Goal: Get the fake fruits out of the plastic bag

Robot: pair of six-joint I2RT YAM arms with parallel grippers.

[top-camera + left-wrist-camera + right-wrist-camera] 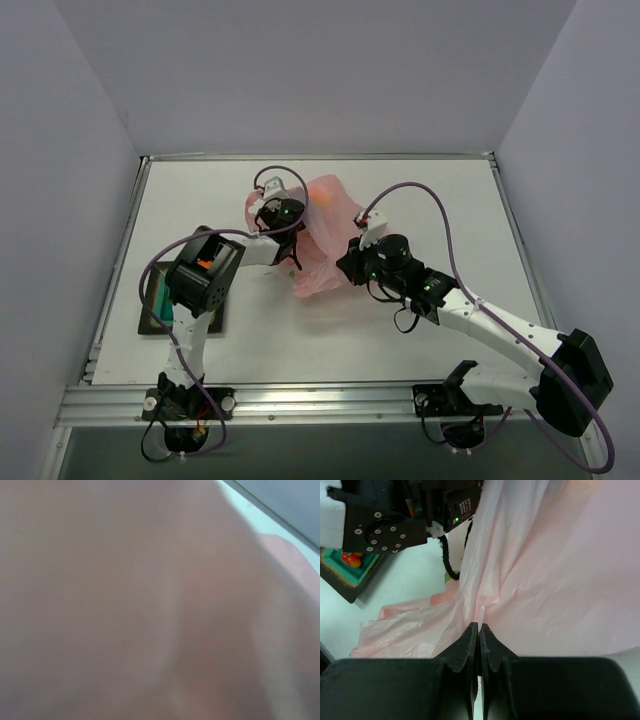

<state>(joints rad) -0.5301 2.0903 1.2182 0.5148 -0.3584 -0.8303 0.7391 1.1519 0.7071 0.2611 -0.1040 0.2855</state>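
The pink plastic bag (pixel 322 240) lies crumpled at the table's middle. It fills about half of the right wrist view (pixel 545 580) and blurs the whole left wrist view (pixel 150 605). My right gripper (pixel 479 627) is shut on a fold of the bag at its near right edge (pixel 352 262). My left gripper (pixel 284 213) is pushed into the bag's left side, its fingers hidden by the plastic. An orange tint (pixel 323 196) shows through the bag's far part. Small red and orange fruits (pixel 350 559) lie in the dark tray.
The dark square tray with teal inside (pixel 158 305) sits at the near left, partly under my left arm; it also shows in the right wrist view (pixel 340 577). The raised table rim (pixel 320 156) runs along the far edge.
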